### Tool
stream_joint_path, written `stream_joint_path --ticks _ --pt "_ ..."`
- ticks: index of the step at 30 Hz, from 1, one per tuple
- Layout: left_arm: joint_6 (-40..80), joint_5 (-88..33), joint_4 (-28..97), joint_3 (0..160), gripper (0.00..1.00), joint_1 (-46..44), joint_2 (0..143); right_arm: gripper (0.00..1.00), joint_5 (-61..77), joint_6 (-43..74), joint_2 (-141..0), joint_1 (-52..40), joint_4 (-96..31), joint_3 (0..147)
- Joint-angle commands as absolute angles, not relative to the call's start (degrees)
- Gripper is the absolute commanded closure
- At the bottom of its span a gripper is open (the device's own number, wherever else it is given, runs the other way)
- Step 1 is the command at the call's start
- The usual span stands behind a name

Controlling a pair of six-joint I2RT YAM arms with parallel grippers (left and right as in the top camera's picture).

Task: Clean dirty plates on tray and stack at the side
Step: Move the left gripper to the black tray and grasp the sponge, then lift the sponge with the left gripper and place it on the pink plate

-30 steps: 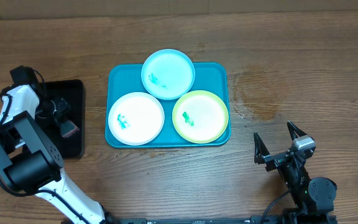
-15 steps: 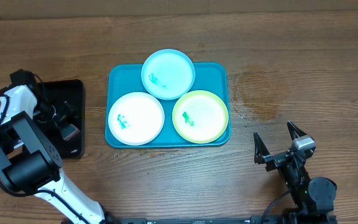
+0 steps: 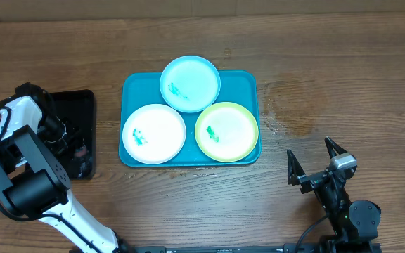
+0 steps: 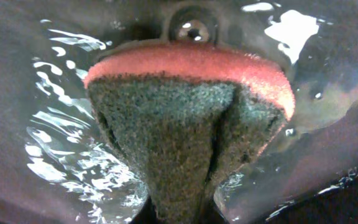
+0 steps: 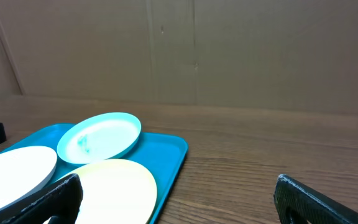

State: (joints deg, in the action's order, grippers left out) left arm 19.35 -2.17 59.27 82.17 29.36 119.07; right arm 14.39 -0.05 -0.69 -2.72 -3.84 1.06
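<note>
Two grippers are working well apart. The left gripper (image 3: 74, 145) is pinching a red-backed sponge (image 4: 185, 124) over the black tray (image 3: 83, 102) at the left, and the right gripper (image 3: 309, 149) is resting wide open at the near right. Between them the teal tray (image 3: 248, 81) is carrying the white plate (image 3: 153, 133), cyan plate (image 3: 190, 83) and yellow-green plate (image 3: 227, 131) — all green-smeared.

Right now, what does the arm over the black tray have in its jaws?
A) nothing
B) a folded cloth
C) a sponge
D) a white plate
C: the left wrist view shows a sponge, red-backed with a dark scrub face, creased where the left jaws pinch it.
</note>
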Motion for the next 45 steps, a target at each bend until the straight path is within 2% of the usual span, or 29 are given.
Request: stream_joint_path --ticks 1,2,3,12,13,16,17,23,37,41,45 --pt "19.3 -3.0 59.5 81.9 0.82 29.2 121.0 0.00 14.0 0.0 -0.2 -2.9 -3.5 0.5" --pt "19.3 -3.0 59.5 81.9 0.45 29.2 121.0 0.00 14.0 0.0 -0.2 -2.9 -3.5 0.4" --pt "19.3 -3.0 59.5 81.9 0.00 29.2 121.0 0.00 14.0 0.0 -0.2 -2.9 -3.5 0.5" --pt "19.3 -1.4 53.0 81.9 0.00 29.2 121.0 0.00 14.0 0.0 -0.2 -2.9 -3.5 0.5" --pt "19.3 -0.8 52.8 82.1 0.16 29.2 121.0 0.00 14.0 0.0 -0.2 -2.9 -3.5 0.4" --pt "19.3 -0.9 54.4 83.5 0.23 29.2 121.0 0.00 14.0 0.0 -0.2 -2.9 -3.5 0.5" --pt "19.3 -0.9 55.3 84.3 0.30 29.2 121.0 0.00 14.0 0.0 -0.2 -2.9 -3.5 0.5" --pt "19.3 -0.9 62.9 92.4 0.96 29.2 121.0 0.00 14.0 0.0 -0.2 -2.9 -3.5 0.4" --pt "19.3 -1.1 90.4 126.7 0.96 29.2 121.0 0.00 14.0 0.0 -0.2 -2.9 -3.5 0.5" --pt "19.4 -1.0 92.0 129.8 0.96 29.2 121.0 0.00 14.0 0.0 -0.2 -2.9 -3.5 0.5" --pt "19.6 -0.6 87.6 124.1 0.96 29.2 121.1 0.00 14.0 0.0 -0.2 -2.9 -3.5 0.5"
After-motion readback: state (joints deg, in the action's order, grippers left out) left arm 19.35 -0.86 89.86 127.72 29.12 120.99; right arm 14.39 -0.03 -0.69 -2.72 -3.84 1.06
